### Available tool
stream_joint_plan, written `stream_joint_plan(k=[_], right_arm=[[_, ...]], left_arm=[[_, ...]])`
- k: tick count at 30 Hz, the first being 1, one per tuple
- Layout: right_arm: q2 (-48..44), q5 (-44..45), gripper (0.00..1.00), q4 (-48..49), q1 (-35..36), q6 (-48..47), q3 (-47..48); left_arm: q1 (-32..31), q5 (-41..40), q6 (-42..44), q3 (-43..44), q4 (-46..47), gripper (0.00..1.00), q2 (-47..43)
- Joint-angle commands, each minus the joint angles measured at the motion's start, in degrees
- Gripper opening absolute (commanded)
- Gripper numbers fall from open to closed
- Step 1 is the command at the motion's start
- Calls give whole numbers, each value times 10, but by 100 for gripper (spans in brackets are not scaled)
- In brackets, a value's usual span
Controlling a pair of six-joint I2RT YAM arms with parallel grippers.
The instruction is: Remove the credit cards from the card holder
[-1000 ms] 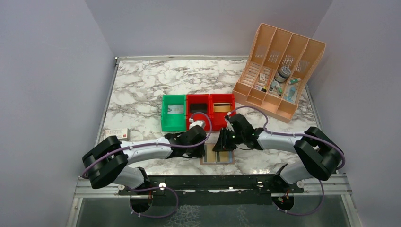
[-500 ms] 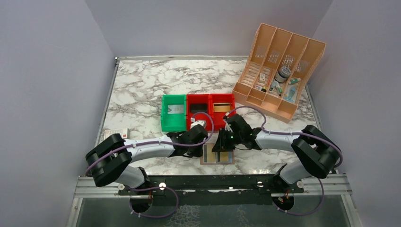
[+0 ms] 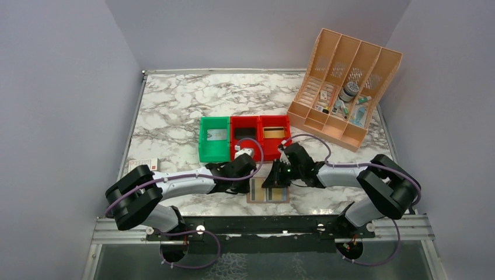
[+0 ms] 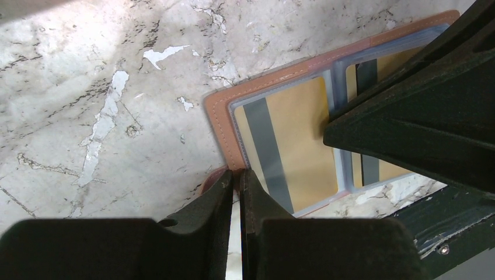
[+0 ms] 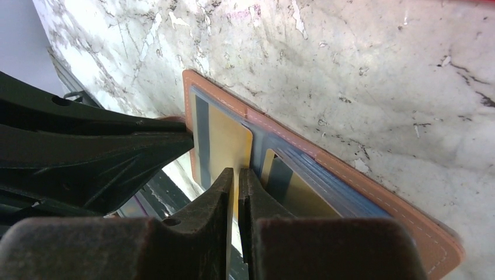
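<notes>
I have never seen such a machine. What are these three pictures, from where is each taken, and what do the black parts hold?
Two robot arms are bolted to a marble table. One picture looks down from above: left arm, right arm. The other two come from a camera on each wrist, showing its own black jaws close up. On the table lie a card holder, a green bin, two red bins and a peach file organizer. The left jaws pinch the card holder's brown edge; the right jaws seem to pinch the edge of a yellow card.
</notes>
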Motion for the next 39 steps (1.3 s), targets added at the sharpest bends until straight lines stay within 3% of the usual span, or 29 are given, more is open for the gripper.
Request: stream_joint_plan(k=[1,3,6,14,29,39], right_arm=[[-23,13,10,-39,7,-1,10],[-31,41,13,-78,7,-13,21],[-33,44,18,-96,7,-35,26],[-21,68,21,-143,7,-49,44],[-53,72,24,-120,7,-15,22],[-67,79,25,-132,7,-5,21]], left_arm=[[0,-9,-4,-14,-12,11,7],[-1,-11,-7,-13,-14,12,3],[-1,-2,-4,-5,-16,23,-14],[-1,9,13,23,-13,34,-71],[-2,79,24,26,42,27,-26],[-2,50,12,7,41,18,40]])
